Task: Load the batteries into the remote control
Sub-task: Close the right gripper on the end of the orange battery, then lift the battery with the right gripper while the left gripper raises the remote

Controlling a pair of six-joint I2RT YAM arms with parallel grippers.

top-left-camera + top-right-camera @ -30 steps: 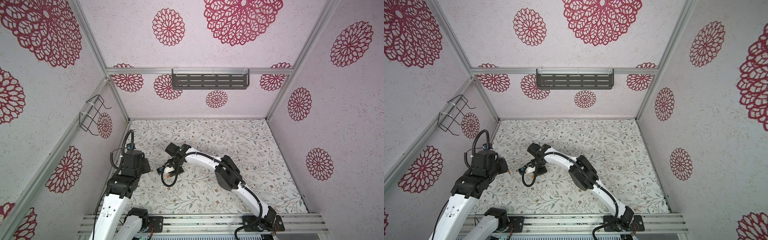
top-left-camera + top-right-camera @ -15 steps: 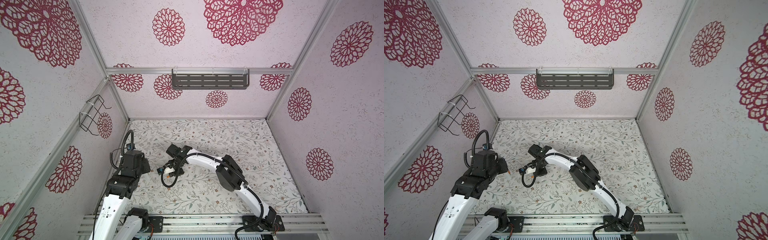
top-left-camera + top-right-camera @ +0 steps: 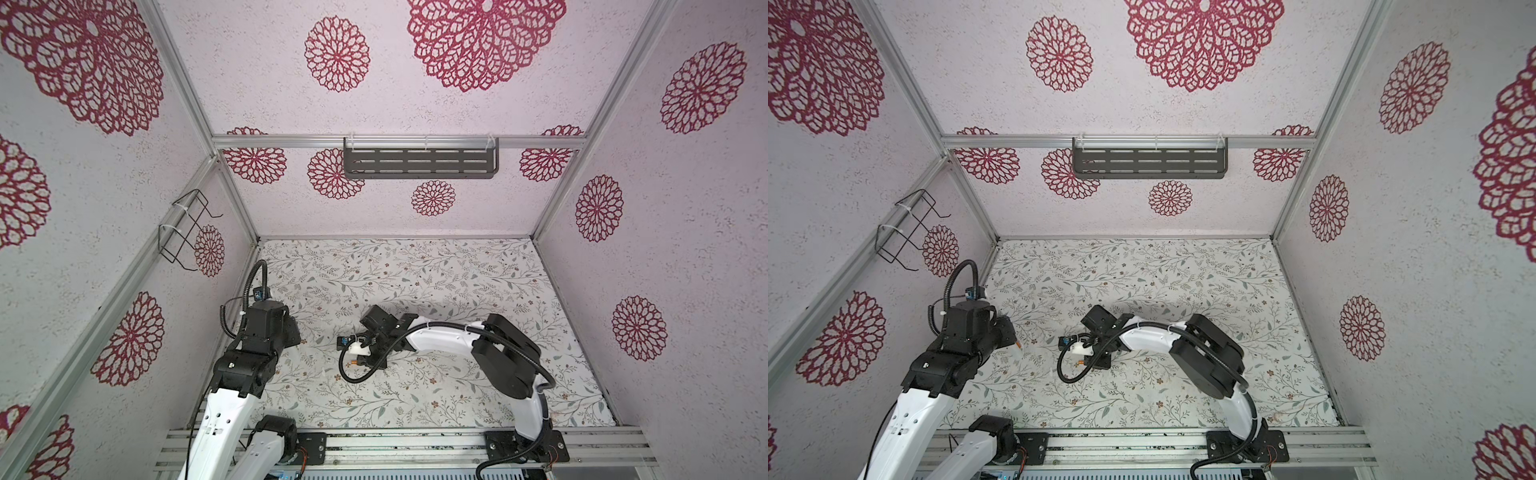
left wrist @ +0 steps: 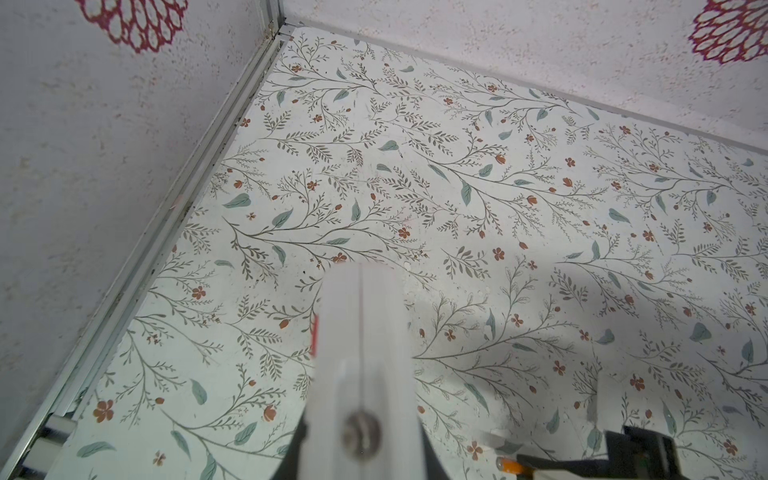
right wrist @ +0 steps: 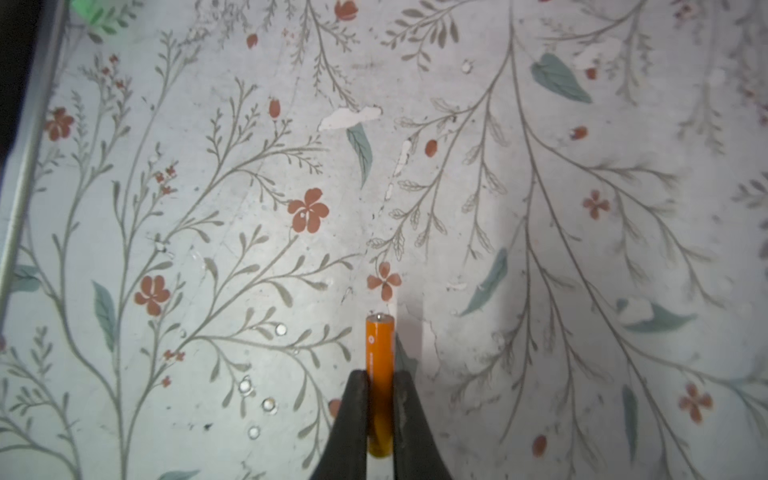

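Pale floral paper covers the whole tabletop: grey-green twigs, teal leaves, little rust-red flowers. Up close from the right wrist it looks pretty beat up, with white patches where the print has flaked off and a few shiny round specks. The room is a box of textured off-white walls stamped with crimson rosettes, framed by aluminium rails. In both top views a dark slotted shelf hangs on the back wall at 12 o'clock, a black wire rack sits on the left wall around 10, and the arm bases bolt to a metal rail at 6. The right gripper is a bit toward 8 o'clock from the table's centre. Its dark fingers are pinched on an orange battery that sticks out past the tips, pale end forward, low over the paper; can't tell if it touches. The left gripper is over at 9 o'clock near the left wall, clamped around the white remote control, which pokes out edge-on and blurry, with a sliver of red on one side.
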